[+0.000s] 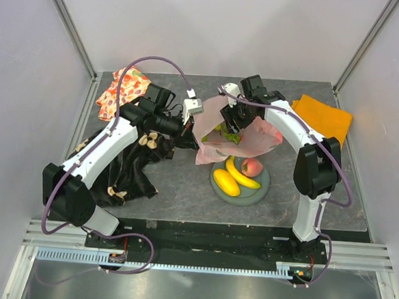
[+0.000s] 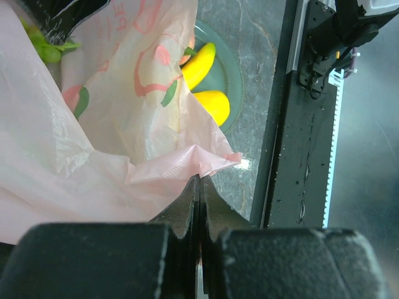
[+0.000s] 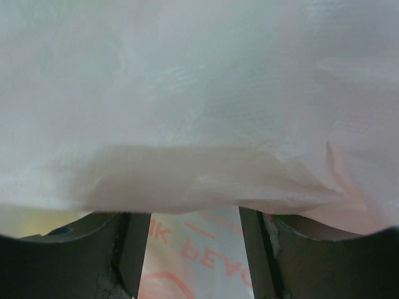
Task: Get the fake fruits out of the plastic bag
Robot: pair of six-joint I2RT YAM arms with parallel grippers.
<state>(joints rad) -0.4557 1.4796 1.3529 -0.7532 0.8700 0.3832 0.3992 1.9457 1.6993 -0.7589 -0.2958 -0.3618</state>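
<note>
The pink plastic bag (image 1: 244, 142) is held up over the table's middle, its mouth facing up. My left gripper (image 1: 189, 136) is shut on the bag's left edge; in the left wrist view the shut jaws pinch the pink film (image 2: 201, 177). My right gripper (image 1: 230, 121) is inside the bag's mouth; its fingers (image 3: 134, 249) stand apart, with the tips hidden behind bag film (image 3: 199, 93). Green fruit (image 1: 229, 134) shows inside the bag, and as green grapes in the left wrist view (image 2: 47, 47). A banana (image 1: 242, 174), a mango (image 1: 226, 182) and a peach (image 1: 252, 167) lie on the grey-green plate (image 1: 261, 191).
A black patterned fabric (image 1: 133, 165) lies under my left arm. A floral cloth (image 1: 123, 89) lies at the back left and an orange cloth (image 1: 323, 116) at the back right. The black front rail (image 2: 299, 143) shows beside the plate (image 2: 234, 68).
</note>
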